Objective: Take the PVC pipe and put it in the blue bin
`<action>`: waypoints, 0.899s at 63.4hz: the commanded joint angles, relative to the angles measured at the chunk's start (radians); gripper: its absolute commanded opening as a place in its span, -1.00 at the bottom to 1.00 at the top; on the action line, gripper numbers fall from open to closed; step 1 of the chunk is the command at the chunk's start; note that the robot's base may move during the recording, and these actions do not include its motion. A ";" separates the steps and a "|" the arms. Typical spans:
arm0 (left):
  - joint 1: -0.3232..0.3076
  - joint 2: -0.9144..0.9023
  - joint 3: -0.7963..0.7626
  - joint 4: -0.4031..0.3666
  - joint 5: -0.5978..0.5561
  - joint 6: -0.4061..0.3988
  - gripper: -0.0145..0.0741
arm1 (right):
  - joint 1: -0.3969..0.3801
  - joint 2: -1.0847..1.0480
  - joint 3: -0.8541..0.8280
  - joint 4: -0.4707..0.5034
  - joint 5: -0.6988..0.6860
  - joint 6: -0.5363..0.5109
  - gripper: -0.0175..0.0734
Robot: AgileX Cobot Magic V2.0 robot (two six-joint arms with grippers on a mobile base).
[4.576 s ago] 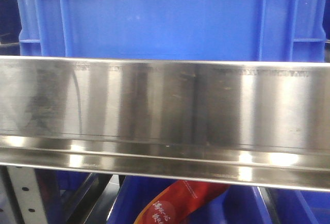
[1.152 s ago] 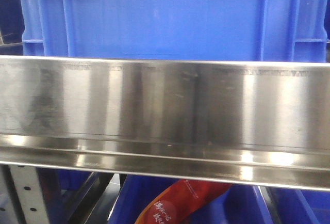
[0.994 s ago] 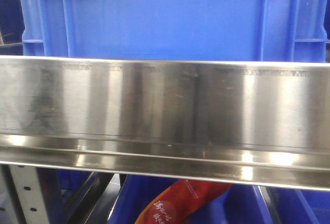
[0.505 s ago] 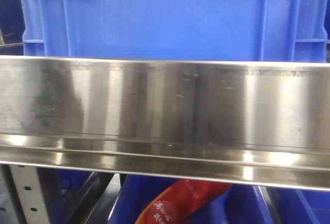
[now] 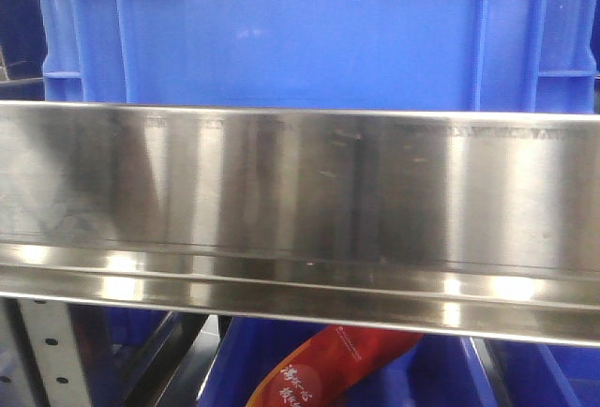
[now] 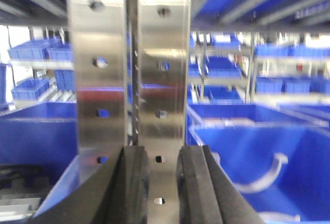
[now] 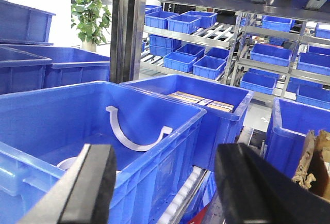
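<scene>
**Both grippers empty, pipe pieces lying in a blue bin**

While the front view shows only a steel rail across the frame with a blue bin wall above it and a red package in a blue bin below, the wrist views carry the useful detail.

Right gripper: jaws spread wide, nothing between them. It sits above the near rim of a large blue bin. Inside that bin a white curved PVC pipe piece leans against the far wall, ends pointing up. Another white piece shows at the bin floor, near left, mostly hidden by the left finger. Beyond it, a second bin holds flat tan items. A plant stands far left. Racks of small blue bins fill the background.

Left gripper: fingers close together with a narrow gap, holding nothing. It faces a perforated steel upright straight ahead. Right of the upright, a blue bin holds a white curved pipe piece against its far wall. View is blurred, so finer detail is unclear.
</scene>
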 commanded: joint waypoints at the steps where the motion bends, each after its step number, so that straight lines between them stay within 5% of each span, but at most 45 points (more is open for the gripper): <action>1: 0.027 -0.048 0.021 -0.014 -0.027 0.001 -0.43 | -0.006 -0.006 0.001 -0.004 -0.014 -0.001 0.06; 26: 0.128 -0.244 0.176 -0.047 -0.014 0.001 -0.43 | -0.006 -0.006 0.001 -0.004 -0.014 -0.001 0.06; 34: 0.133 -0.278 0.188 -0.089 0.012 0.001 -0.43 | -0.006 -0.006 0.001 -0.004 -0.014 -0.001 0.06; 57: 0.133 -0.291 0.188 -0.057 0.106 0.001 -0.43 | -0.006 -0.006 0.001 -0.004 -0.016 -0.001 0.06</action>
